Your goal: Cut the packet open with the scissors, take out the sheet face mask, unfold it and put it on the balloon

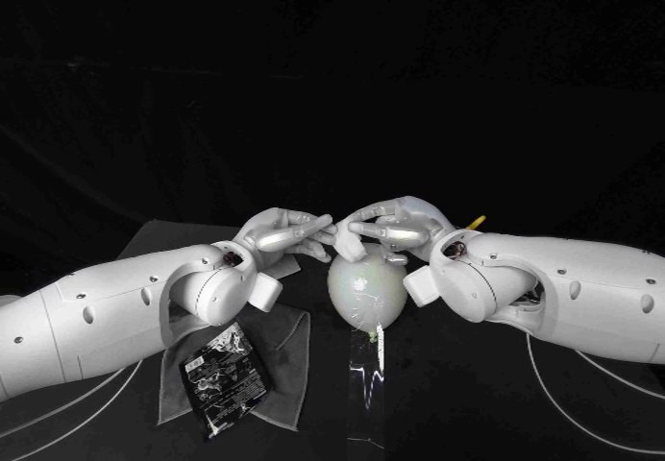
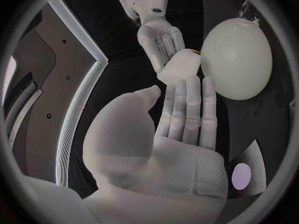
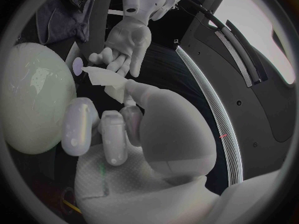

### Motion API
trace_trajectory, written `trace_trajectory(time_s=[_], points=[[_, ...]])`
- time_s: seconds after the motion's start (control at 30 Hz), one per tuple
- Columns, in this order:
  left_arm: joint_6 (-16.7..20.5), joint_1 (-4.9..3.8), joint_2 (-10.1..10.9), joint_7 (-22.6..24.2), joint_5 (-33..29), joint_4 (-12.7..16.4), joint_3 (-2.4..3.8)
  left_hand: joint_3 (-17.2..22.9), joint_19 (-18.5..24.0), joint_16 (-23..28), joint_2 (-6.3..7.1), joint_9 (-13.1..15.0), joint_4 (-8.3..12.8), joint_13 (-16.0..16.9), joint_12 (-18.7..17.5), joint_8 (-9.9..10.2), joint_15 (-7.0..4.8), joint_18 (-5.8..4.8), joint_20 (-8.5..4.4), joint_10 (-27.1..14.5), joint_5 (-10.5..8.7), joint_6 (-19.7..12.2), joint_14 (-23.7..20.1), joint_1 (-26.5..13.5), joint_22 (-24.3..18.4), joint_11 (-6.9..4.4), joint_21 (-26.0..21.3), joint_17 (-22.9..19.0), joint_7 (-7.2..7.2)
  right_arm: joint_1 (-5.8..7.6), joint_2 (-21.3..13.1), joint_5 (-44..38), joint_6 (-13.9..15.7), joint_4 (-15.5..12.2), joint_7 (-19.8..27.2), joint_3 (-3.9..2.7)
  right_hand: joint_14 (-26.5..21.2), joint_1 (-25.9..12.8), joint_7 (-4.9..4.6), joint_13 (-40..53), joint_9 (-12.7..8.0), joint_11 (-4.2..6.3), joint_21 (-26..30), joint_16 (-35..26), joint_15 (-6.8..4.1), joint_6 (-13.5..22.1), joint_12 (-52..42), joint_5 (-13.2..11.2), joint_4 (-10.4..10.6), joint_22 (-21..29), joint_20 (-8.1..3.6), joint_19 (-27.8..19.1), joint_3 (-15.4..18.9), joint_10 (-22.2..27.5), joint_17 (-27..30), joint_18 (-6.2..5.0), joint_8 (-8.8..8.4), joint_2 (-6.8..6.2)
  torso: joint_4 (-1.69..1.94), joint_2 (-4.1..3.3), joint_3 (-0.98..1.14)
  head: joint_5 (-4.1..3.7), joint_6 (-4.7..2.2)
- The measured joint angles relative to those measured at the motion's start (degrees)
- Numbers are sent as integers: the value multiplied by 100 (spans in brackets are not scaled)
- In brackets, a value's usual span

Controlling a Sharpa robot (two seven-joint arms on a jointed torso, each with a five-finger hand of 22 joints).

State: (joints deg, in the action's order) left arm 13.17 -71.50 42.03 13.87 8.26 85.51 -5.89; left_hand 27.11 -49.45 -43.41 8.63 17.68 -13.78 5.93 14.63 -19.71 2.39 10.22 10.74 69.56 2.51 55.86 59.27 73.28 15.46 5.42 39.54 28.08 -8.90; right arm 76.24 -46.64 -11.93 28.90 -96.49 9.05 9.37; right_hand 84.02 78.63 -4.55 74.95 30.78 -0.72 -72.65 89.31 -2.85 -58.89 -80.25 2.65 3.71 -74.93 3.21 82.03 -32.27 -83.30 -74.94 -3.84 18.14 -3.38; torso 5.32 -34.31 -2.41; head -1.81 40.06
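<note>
Up above the balloon (image 1: pixel 367 286), pinching the folded sheet face mask (image 2: pixel 181 68) in the right hand (image 1: pixel 395 226). Holding nothing in the left hand (image 1: pixel 284 233), fingers straight, tips at the mask, perhaps touching. Beside the balloon, toward the left arm: packet (image 1: pixel 229 375) on a grey cloth (image 1: pixel 284 384) on the tabletop (image 1: pixel 471 413).

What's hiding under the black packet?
A grey cloth lies under the packet, on the black table. It sticks out on both sides. The part right beneath the packet is covered, and the left arm hides the cloth's far corner.
</note>
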Motion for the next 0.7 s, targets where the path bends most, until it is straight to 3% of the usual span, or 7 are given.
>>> trace_trajectory(time_s=[0.2,0.37,0.7], points=[[-70,0,-49,-53,23,10,2,-174,-105,-69,114,35,-174,7,0,0,-54,-2,2,204,0,95,135,-116,-9,-81,-6,23,50,0,31,-19,-4,0,-15,0,0,1,-6,-2,0,0,0,-3,0,8,0,-1,-16,-2,0,0,-16,0,4,0,6,1,3,0,-2,8,8],[-144,0,-66,-102,73,12,4,-298,-117,-96,187,35,-263,11,0,0,-54,-4,-11,238,0,95,136,-145,-24,-75,-6,46,50,0,52,-30,-9,0,-26,0,0,8,-2,-5,0,0,0,-16,0,19,1,-3,-16,-2,0,0,-16,0,4,0,9,8,4,-1,-3,13,11],[-199,0,-101,-120,123,12,8,-442,-125,-96,240,34,-282,11,-21,0,-53,-6,-19,244,0,96,136,-198,-46,-81,-33,46,51,0,86,-41,-27,4,-55,2,0,9,-8,-1,0,0,0,6,0,-13,10,-15,0,1,0,0,-31,1,-1,1,40,8,2,0,-3,26,16]])
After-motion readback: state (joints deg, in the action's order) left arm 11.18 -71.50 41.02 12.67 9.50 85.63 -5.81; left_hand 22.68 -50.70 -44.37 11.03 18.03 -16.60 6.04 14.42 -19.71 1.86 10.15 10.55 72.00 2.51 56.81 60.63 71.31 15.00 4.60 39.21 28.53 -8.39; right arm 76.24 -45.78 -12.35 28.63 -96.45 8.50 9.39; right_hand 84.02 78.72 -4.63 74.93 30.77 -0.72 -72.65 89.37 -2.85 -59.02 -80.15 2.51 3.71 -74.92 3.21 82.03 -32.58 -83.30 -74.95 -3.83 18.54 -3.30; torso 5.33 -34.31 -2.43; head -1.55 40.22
